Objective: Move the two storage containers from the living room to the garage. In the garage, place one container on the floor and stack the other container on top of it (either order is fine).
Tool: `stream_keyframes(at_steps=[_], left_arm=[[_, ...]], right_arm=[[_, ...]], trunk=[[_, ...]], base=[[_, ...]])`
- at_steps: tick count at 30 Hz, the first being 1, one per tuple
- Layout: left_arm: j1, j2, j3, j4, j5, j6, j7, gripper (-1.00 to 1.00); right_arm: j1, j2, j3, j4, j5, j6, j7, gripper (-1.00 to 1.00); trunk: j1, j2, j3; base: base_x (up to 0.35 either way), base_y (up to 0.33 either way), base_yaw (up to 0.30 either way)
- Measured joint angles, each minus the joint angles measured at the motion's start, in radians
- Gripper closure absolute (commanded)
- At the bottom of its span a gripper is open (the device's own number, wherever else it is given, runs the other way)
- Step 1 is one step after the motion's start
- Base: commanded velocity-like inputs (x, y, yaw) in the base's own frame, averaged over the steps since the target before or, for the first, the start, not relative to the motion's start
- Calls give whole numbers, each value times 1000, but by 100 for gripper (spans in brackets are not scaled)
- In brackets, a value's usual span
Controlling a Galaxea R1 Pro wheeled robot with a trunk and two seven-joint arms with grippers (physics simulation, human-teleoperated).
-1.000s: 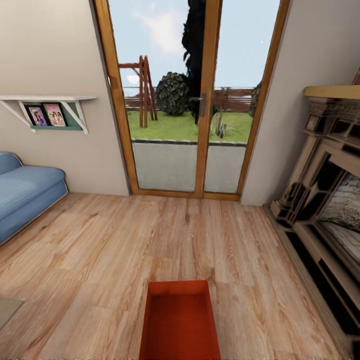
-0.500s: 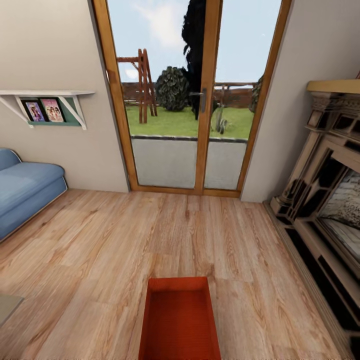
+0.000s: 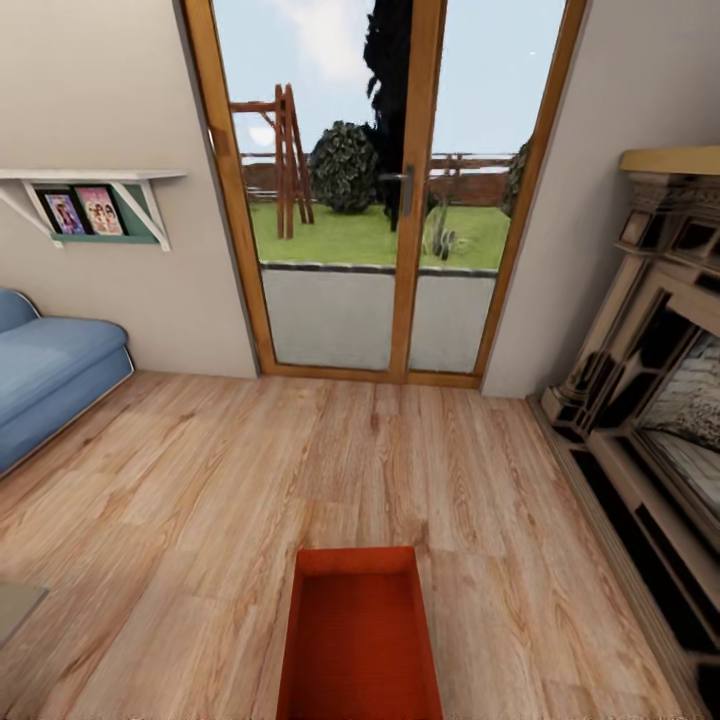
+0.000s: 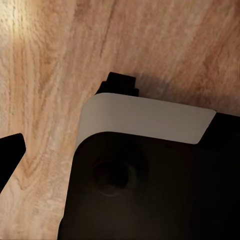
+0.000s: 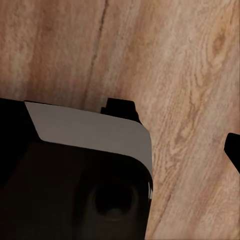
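Risk: you're standing still w/ one orange bin on the floor in front of you, short of the glass door, so driving forward could bump it.

Head camera: high, pitched forward and down, facing the glass patio door on the far wall; sofa left, fireplace right. Both wrist cameras: close above the wood-plank floor, looking down past the robot's dark base. Shared between all views: the plank floor.
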Motion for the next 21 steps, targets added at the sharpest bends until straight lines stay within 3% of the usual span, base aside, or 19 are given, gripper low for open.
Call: stream_keyframes(at_steps=[21], left_arm=[[0,1,0,0,0,0,0,-100]], right_arm=[[0,0,0,0,-2,3,1,-100]], trunk=[[0,0,-33]], base=[[0,0,0]])
